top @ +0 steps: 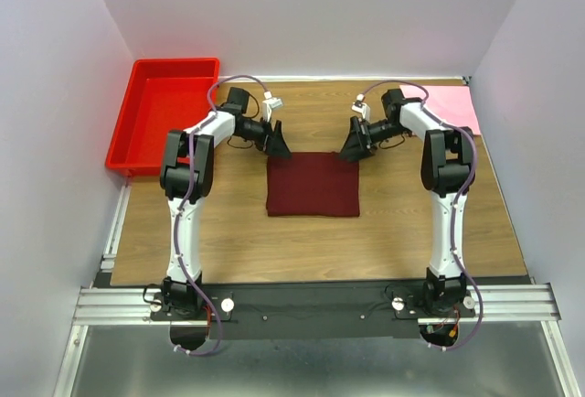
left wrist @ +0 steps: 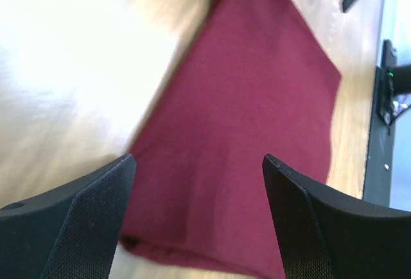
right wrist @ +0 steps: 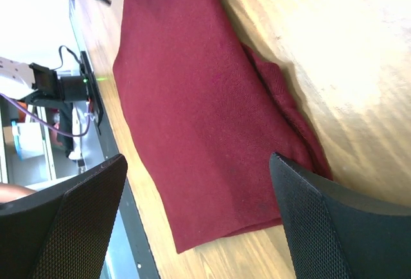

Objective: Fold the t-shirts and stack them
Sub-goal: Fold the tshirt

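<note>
On the table [top: 228,232] the maroon shirt [top: 313,185] lies folded, the pink shirt [top: 452,107] well past its far-right corner, and the left gripper [top: 277,144] and right gripper [top: 355,148] gape empty over its far corners, so this fold looks finished and stacking likely follows.

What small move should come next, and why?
Probably swing the right gripper over toward the pink t-shirt: the maroon t-shirt already lies as a neat folded rectangle, and both this gripper and the left gripper are open, holding nothing.
</note>
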Robot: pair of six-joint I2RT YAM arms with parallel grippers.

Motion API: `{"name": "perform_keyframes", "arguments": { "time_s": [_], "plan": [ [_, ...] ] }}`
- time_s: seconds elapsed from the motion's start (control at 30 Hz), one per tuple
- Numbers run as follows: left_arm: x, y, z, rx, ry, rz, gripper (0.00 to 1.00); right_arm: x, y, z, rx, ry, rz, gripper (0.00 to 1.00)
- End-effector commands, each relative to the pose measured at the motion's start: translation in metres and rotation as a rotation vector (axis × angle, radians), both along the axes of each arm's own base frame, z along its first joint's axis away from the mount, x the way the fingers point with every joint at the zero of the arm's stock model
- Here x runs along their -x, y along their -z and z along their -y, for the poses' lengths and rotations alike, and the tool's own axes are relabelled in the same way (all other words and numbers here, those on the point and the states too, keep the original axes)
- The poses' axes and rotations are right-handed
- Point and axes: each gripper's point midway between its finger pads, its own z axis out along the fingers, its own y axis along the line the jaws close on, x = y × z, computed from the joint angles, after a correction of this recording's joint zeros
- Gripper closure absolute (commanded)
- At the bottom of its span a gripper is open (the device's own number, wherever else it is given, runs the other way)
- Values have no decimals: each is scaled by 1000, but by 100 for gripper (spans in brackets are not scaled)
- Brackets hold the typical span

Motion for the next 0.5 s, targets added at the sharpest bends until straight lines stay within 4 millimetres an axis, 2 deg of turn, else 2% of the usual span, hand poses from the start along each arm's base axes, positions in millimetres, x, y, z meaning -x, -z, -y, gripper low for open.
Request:
{"name": "perform_keyframes", "arguments": {
  "time_s": [0.0,0.07,0.1,0.13,0.2,0.23,0.27,0.3,0.33,0.37,0.4,0.43,0.47],
  "plan": [
    [-17,13,-10,-27,-59,-42,12,-11,30,17,66,14,16,2],
    [-21,-1,-11,-32,-43,5,11,-23,18,16,67,20,58,2],
    [-24,-9,-11,-35,-40,35,11,-28,5,16,61,25,90,2],
    [-28,-30,-13,-47,-45,100,11,-35,-13,13,42,26,130,1],
    [-31,-54,-17,-71,-36,208,11,-40,-39,12,21,40,170,0],
    [-34,-81,-21,-100,-50,305,11,-40,-67,10,6,42,224,0],
    [-34,-88,-24,-124,-53,370,11,-39,-79,10,8,53,237,0],
    [-34,-118,-28,-162,-78,478,11,-36,-104,12,12,66,288,0],
    [-31,-128,-29,-183,-83,534,11,-33,-112,12,18,77,298,0],
    [-21,-124,-29,-216,-76,561,11,-31,-120,17,42,100,315,0],
    [-26,-128,-34,-293,-72,670,11,-24,-112,21,62,134,273,0],
    [-9,-150,-16,-302,-33,764,11,-20,-114,24,80,154,268,0],
    [0,-141,-13,-338,6,826,11,-9,-115,32,111,196,248,0]
  ]
}}
